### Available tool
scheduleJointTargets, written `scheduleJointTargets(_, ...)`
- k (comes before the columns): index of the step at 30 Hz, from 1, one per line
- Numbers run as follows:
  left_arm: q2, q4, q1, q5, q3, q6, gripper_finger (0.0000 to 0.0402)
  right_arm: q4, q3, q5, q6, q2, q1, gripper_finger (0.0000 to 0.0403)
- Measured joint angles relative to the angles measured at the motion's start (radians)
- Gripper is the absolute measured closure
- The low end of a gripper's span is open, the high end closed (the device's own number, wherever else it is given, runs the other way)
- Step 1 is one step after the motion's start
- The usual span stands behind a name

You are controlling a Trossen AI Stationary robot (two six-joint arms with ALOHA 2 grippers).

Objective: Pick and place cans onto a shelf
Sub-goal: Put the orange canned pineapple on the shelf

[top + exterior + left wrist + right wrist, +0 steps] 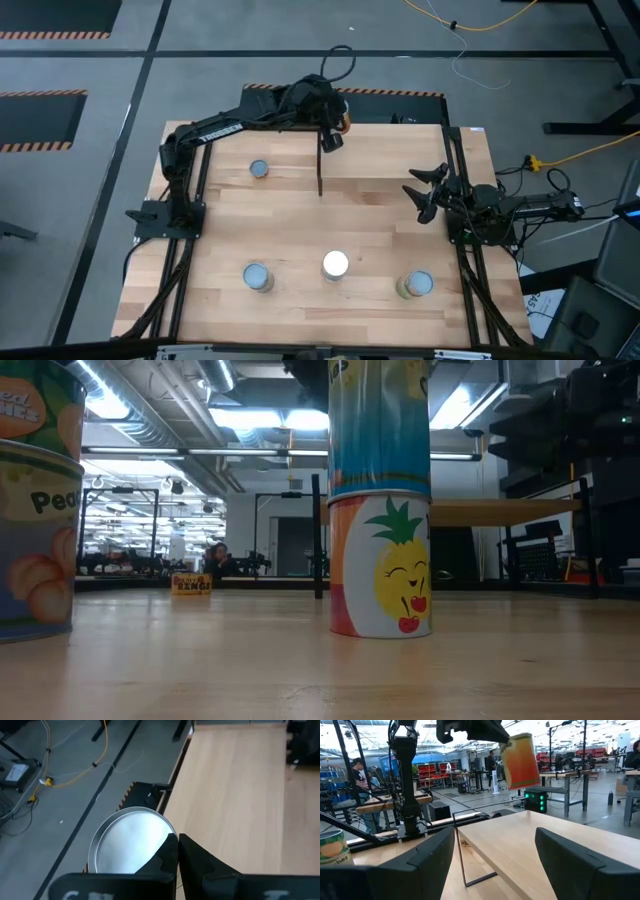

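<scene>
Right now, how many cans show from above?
5 cans: one in the left gripper above the shelf, one far left, three along the near edge. Some are stacked, hiding more underneath.

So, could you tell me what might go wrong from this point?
The left gripper holds the orange can tilted, apparently by its rim; it might slip, or land askew and topple. It hangs near a corner of the shelf, so it could fall off once released. The open right gripper waits beside the shelf.

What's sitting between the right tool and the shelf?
Nothing: in the high view, only bare tabletop separates the open right tool from the shelf.
</scene>
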Motion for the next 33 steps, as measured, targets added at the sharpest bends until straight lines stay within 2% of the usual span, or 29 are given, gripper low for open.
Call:
scheduleJointTargets(20, 0.085, -0.005, 0.026, 0.000, 0.000, -0.082, 0.0401, -0.017, 0.000, -0.002, 0.001, 0.000, 0.000, 0.0122)
scheduleJointTargets(33, 0.089, -0.019, 0.026, -0.005, -0.001, -0.114, 0.0401, -0.026, 0.000, -0.002, 0.001, 0.000, 0.000, 0.0122)
